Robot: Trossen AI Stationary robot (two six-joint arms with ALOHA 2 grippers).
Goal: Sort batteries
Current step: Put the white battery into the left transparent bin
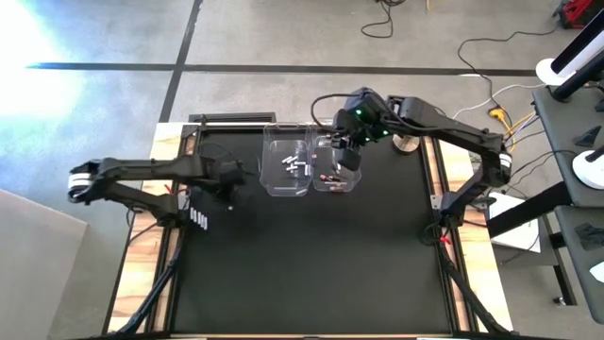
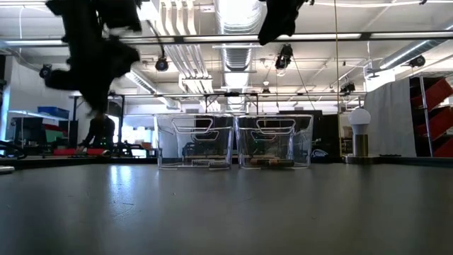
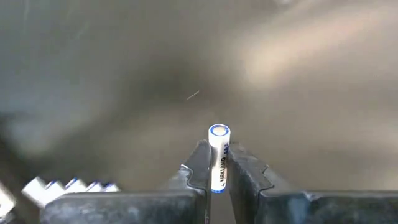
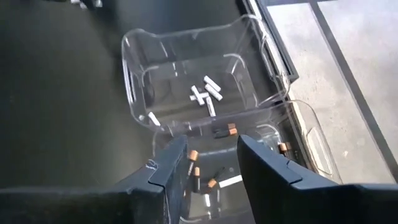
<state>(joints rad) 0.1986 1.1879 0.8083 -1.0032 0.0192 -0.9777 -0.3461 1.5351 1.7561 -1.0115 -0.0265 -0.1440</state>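
My left gripper (image 3: 217, 155) is shut on a white battery (image 3: 219, 149). It hangs above the dark table (image 1: 311, 274), left of the two clear bins (image 1: 230, 179). A short row of white batteries (image 1: 198, 219) (image 3: 68, 185) lies on the table below it. The left bin (image 1: 286, 165) (image 4: 134, 68) holds several white batteries (image 4: 205, 93). The right bin (image 1: 336, 177) (image 4: 311, 143) holds dark batteries with orange ends (image 4: 196, 171). My right gripper (image 4: 211, 149) is open and empty above the right bin (image 1: 346, 156). My left gripper pinches the white battery between its two fingers (image 3: 200, 165). The cell lies along the fingers, and its blue-ringed end (image 3: 219, 131) sticks out past the fingertips. It is lifted clear of the table.
A round silver-and-white knob object (image 1: 406, 144) (image 2: 361, 131) stands near the table's far right corner. Both bins (image 2: 195, 142) (image 2: 274, 142) sit side by side at the table's far middle. The table's near half is bare dark mat. Cables lie on the floor beyond.
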